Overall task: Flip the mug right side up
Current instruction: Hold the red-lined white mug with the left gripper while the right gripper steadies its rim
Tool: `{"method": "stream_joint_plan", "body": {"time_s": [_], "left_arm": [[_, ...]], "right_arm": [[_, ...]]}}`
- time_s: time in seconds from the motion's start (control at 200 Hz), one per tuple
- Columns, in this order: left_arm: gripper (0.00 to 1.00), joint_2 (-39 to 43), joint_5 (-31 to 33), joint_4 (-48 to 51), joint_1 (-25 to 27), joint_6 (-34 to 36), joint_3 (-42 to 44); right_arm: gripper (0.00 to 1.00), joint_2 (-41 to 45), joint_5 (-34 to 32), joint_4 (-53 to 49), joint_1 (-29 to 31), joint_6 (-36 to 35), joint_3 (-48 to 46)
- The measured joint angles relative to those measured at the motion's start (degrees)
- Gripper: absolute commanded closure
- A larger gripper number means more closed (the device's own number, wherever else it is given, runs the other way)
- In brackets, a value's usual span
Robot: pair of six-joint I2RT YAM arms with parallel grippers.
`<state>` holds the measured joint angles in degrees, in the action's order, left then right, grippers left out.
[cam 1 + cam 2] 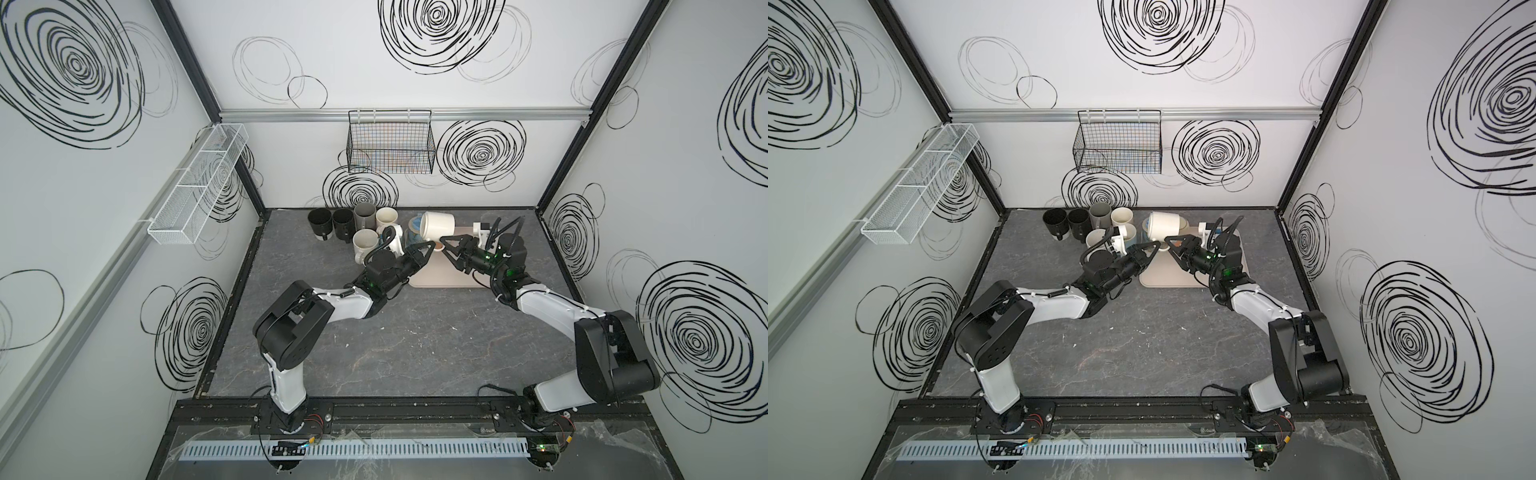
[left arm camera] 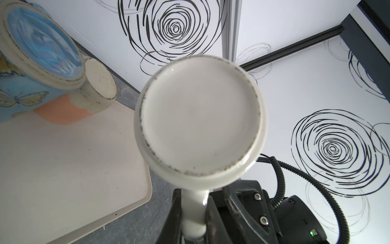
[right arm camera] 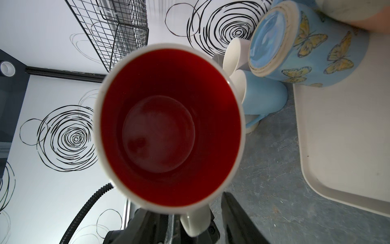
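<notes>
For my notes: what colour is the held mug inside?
Red inside the mug; right wrist view best.

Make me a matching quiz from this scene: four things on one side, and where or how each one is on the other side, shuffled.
Things:
1. white mug
2. butterfly mug
3. black mugs
4. right gripper

States:
A. open, close to the held mug
B. base up on the tray
C. in the air on its side, handle clamped in the left gripper
D. standing on the table at the back left, off the tray

Pairs: 1-C, 2-B, 3-D, 4-A
</notes>
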<state>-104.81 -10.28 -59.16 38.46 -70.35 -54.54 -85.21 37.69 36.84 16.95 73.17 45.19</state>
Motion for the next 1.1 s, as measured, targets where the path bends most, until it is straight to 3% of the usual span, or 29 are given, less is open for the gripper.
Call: {"method": "stream_joint_plan", "body": {"time_s": [0.085, 0.17, 0.445, 0.56, 0.725, 0.816, 1.101], "left_arm": [[1.0, 0.57, 0.31, -0.98, 0.0, -0.68, 0.57], [1.0, 1.03, 0.35, -1.84, 0.0, -1.49, 0.9], [1.0, 2.69, 1.77, -3.5, -0.17, -4.9, 3.1], [1.0, 5.11, 2.1, -2.78, -0.39, -4.63, 5.03], [0.73, 8.98, 2.21, -2.27, -1.07, -3.8, 8.57], [0.64, 11.28, 0.66, -2.89, -1.51, -3.28, 11.34], [0.57, 21.38, -3.19, -1.9, -6.29, -0.26, 22.73]], "right_arm": [[0.5, -0.33, 0.15, 0.22, 0.7, 0.04, 0.57], [0.58, -0.81, 0.13, 0.96, 1.4, 0.17, 0.96], [1.0, -3.28, 0.26, 7.15, 2.95, 1.64, 1.33], [1.0, -3.54, 0.48, 8.76, 3.87, 1.55, 1.33], [1.0, -3.87, 1.55, 8.81, 5.7, 0.02, 2.43], [1.0, -4.39, 0.35, 5.49, 6.86, -2.99, 4.87], [1.0, -4.7, -10.64, -12.59, 10.71, -19.15, 11.32]]}}
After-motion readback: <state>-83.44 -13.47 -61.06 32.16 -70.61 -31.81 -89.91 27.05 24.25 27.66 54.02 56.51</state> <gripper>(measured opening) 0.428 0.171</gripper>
